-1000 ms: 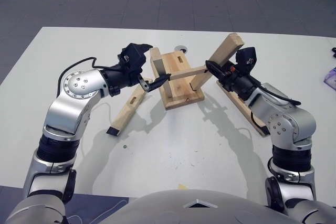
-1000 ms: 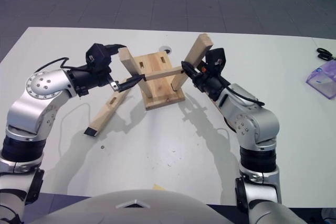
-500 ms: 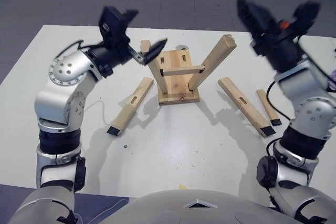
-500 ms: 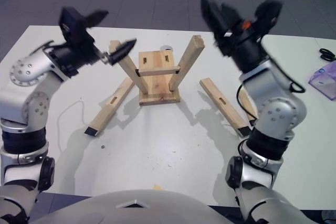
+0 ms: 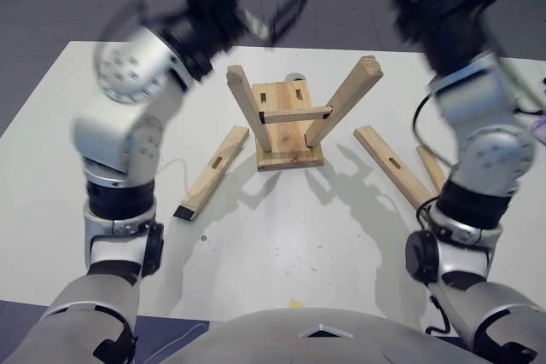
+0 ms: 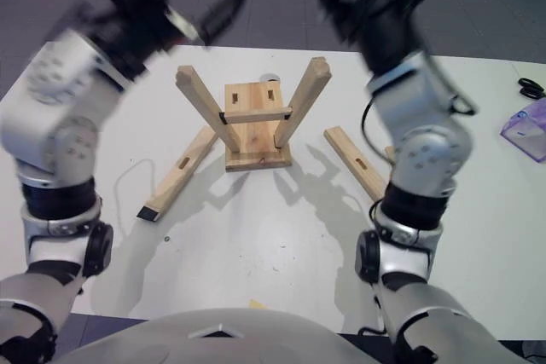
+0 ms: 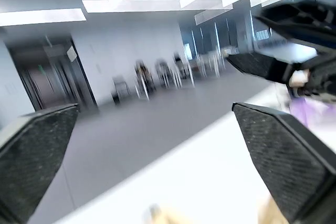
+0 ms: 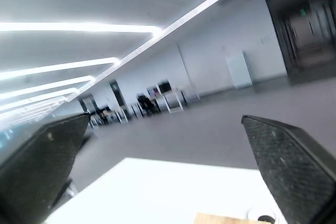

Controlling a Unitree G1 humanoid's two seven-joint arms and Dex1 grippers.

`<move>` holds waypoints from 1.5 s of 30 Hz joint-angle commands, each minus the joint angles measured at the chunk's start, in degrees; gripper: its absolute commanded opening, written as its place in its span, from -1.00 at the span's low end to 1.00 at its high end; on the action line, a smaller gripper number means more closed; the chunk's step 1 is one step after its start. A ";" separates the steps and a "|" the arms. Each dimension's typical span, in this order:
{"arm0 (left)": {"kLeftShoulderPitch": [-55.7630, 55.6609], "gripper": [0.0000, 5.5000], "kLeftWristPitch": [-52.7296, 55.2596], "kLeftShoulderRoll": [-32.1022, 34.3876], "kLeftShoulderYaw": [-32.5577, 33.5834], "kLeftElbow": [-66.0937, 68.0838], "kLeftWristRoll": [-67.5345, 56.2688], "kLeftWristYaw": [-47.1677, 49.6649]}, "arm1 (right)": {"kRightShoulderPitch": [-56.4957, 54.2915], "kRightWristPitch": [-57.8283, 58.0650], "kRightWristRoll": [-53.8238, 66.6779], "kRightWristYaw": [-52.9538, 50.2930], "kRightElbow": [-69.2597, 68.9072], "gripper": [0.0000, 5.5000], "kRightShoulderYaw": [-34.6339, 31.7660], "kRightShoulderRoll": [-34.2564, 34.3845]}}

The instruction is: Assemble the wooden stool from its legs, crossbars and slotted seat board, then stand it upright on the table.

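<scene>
Roughly halfway, I judge: the seat board (image 5: 290,149) lies face down near the middle of the table (image 5: 281,245), with two legs (image 5: 247,106) planted in it, pointing up and splaying apart, joined by a level crossbar (image 5: 299,113) running left to right. Both arms are held high above the table; the left gripper (image 7: 155,111) and right gripper (image 8: 165,118) are spread wide and empty. One loose leg (image 5: 213,172) lies flat to the left, angled toward the board; another loose leg (image 5: 394,175) and a short bar (image 5: 431,168) lie to the right, angled likewise. Next would be turning the seat board, with its two legs, around on the table, then tipping a loose leg upright into a free slot.
</scene>
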 commanded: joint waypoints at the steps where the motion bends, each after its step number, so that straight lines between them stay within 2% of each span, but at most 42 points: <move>1: 6.28 0.96 1.26 -5.13 -7.47 7.59 3.62 0.35 | 8.12 -0.61 -8.85 1.58 6.66 0.96 7.71 1.35; 6: 6.22 0.96 2.12 -8.65 -2.50 5.30 1.38 1.99 | 6.57 -2.39 -8.14 1.14 5.62 0.96 4.84 3.15; 11: -1.40 0.96 4.78 -11.88 11.87 3.45 -6.75 8.61 | 3.97 -2.86 -3.78 -1.69 2.75 0.96 -1.02 5.15; 16: -9.97 0.96 5.16 -9.53 25.97 0.46 -13.79 16.78 | 3.91 -5.22 -3.01 -5.30 2.70 0.96 -6.90 5.71; 19: -4.97 0.96 4.52 -4.37 28.63 2.49 -9.44 18.05 | 8.79 -6.23 -8.34 -7.81 4.04 0.96 -6.80 5.24; 23: 7.55 0.96 -0.24 0.26 24.21 12.01 2.32 17.59 | 16.01 -5.83 -12.78 -7.59 1.21 0.96 -3.31 5.94; 25: 10.73 0.96 0.20 -1.31 21.89 12.83 3.87 17.51 | 16.85 -6.33 -13.57 -8.05 0.79 0.96 -3.37 6.51; 28: 12.08 0.96 2.16 -5.06 17.34 9.41 3.99 17.11 | 15.24 -7.88 -15.15 -8.63 1.64 0.96 -4.44 6.06; 30: 11.45 0.96 4.76 -5.32 12.25 4.32 4.20 15.20 | 13.34 -9.45 -16.63 -9.62 3.24 0.96 -6.24 5.21; 34: 5.69 0.96 9.51 -2.18 0.03 -9.97 0.05 2.96 | 8.45 -13.78 -19.70 -11.44 5.44 0.96 -10.63 2.16; 36: 3.55 0.96 10.39 -1.48 -3.23 -15.00 -2.77 -2.45 | 4.95 -15.02 -20.59 -11.34 5.42 0.96 -11.40 0.58; 39: 2.06 0.96 10.60 -3.69 -3.94 -17.75 -7.42 -5.61 | -0.79 -15.13 -20.10 -9.79 3.95 0.96 -11.47 -1.73; 42: 2.21 0.96 8.48 -1.26 -3.57 -11.19 -0.29 -2.17 | -4.47 -15.20 -17.78 -6.67 1.10 0.96 -11.18 -3.27; 45: 2.69 0.96 7.26 -1.26 -0.17 -7.40 2.72 0.93 | -4.52 -9.06 -4.61 1.25 -3.70 0.96 -11.79 -4.51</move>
